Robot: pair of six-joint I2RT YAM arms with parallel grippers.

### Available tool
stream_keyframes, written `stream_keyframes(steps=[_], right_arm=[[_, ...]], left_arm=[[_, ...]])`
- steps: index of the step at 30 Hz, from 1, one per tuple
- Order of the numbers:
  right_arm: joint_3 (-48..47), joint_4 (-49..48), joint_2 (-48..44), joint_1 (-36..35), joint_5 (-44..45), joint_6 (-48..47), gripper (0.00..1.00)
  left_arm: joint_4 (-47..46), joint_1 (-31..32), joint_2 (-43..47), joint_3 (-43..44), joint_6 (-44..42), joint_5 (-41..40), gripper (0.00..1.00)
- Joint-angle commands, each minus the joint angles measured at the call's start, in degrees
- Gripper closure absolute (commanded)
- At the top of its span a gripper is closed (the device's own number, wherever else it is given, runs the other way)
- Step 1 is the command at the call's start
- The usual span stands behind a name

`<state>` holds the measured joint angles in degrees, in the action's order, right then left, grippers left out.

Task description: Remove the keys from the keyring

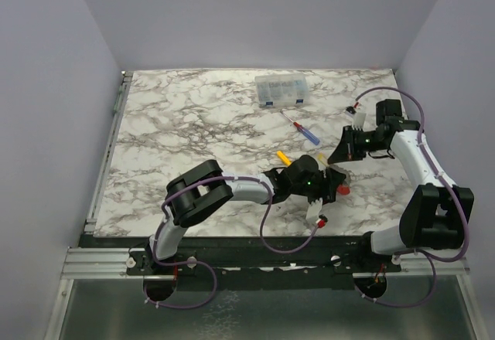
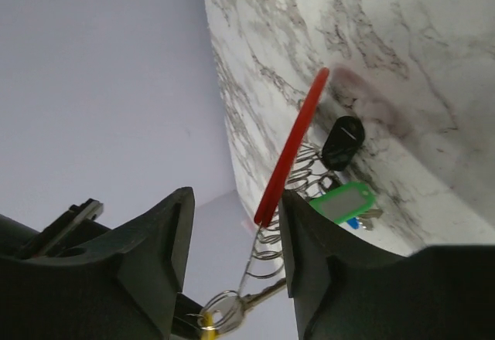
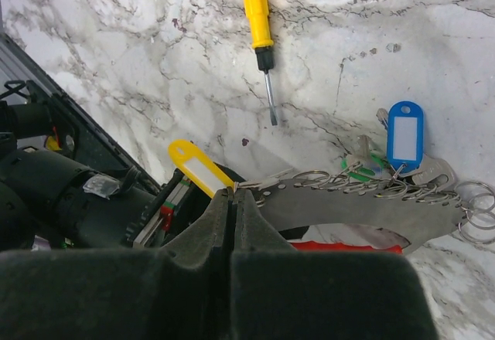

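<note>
Half-open left pincer (image 2: 236, 201) straddles keyring (image 2: 298, 139) strap.

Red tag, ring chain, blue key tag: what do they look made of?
Red tag: probably plastic, smooth matte, stiff flat strip.
Ring chain: metal, thin silvery glinting loops.
Blue key tag: likely glossy plastic, white label insert.

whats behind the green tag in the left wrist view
A bit of blue tag and a key tip peek out behind the green tag; the rest is covered.

The table (image 3: 116, 31) is grey-veined white marble, the keyring strap (image 2: 290, 151) red, the key tags (image 3: 404, 135) yellow, green and blue.
</note>
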<state>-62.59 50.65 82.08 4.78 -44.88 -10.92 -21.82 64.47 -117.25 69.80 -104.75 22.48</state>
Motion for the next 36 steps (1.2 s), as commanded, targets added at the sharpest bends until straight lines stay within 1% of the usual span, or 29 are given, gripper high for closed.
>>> stream_keyframes(steps=[1,4,6,7,8,10,11,13,15,17,18,21,25,29,30,32,33,36], right_arm=[[0.5,0.0,-0.2,-0.5,-1.0,0.3,0.99],[-0.9,0.5,-0.1,-0.5,-0.3,0.2,0.99],[-2.7,1.3,1.0,-0.5,-0.4,0.6,0.99],[-3.8,1.8,1.5,-0.5,-0.7,0.5,0.98],[-4.9,2.5,2.0,-0.5,-0.8,0.4,0.94],[-7.4,3.5,2.7,-0.5,-1.1,-0.2,0.84],[-8.7,4.1,3.1,-0.4,-1.0,-0.5,0.76],[-12.4,5.6,3.8,-0.4,-0.8,-1.1,0.53],[-16.7,6.6,4.3,-0.4,-0.6,-1.3,0.36],[-21.2,6.7,4.3,-0.4,-0.1,-1.1,0.24],[-23.5,6.7,4.3,-0.4,0.0,-1.1,0.2],[-29.8,4.8,3.9,-0.3,-0.1,0.4,0.15],[-34.7,-3.0,1.4,-0.3,-0.4,4.9,0.08],[-34.2,-14.5,-2.3,-0.4,-0.2,10.4,0.06],[-33.2,-17.6,-3.4,-0.3,-0.4,13.1,0.05],[-31.0,-23.2,-5.2,-0.3,-2.2,15.6,0.04],[-30.2,-25.0,-5.9,-0.3,-3.7,15.8,0.01],[-29.6,-26.6,-6.5,-0.3,-7.9,15.5,0.0]], left_arm=[[-1.5,0.5,-1.2,2.1,-1.8,-0.3,0.54],[-1.5,0.7,-0.8,1.8,-2.2,0.1,0.73],[-1.5,0.6,-0.4,1.6,-2.3,0.0,0.87],[-1.5,0.6,-0.3,1.7,-2.1,-0.2,0.94],[-1.5,0.6,-0.2,1.9,-1.7,-0.4,1.0],[-1.7,0.5,0.3,2.2,-0.3,0.0,1.0],[-2.2,0.5,0.7,2.2,0.9,0.2,1.0],[-3.9,0.4,1.7,2.1,3.8,0.3,1.0],[-6.0,0.1,3.5,1.6,7.7,0.2,1.0],[-6.8,-0.2,6.1,1.2,12.7,0.0,1.0],[-6.9,-0.3,7.7,0.8,15.0,0.0,1.0],[-6.9,-1.2,12.6,-1.1,23.8,0.1,1.0],[-6.4,-2.7,19.4,-3.6,38.4,-0.7,1.0],[-5.1,-5.2,24.7,-4.6,54.8,-2.1,1.0],[-3.9,-6.0,25.8,-4.5,58.3,-2.0,1.0],[-0.4,-7.7,27.5,-3.5,65.3,-1.5,1.0],[2.2,-8.6,28.2,-2.6,68.3,-0.6,1.0],[7.8,-13.0,30.2,-0.3,78.2,3.9,1.0]])
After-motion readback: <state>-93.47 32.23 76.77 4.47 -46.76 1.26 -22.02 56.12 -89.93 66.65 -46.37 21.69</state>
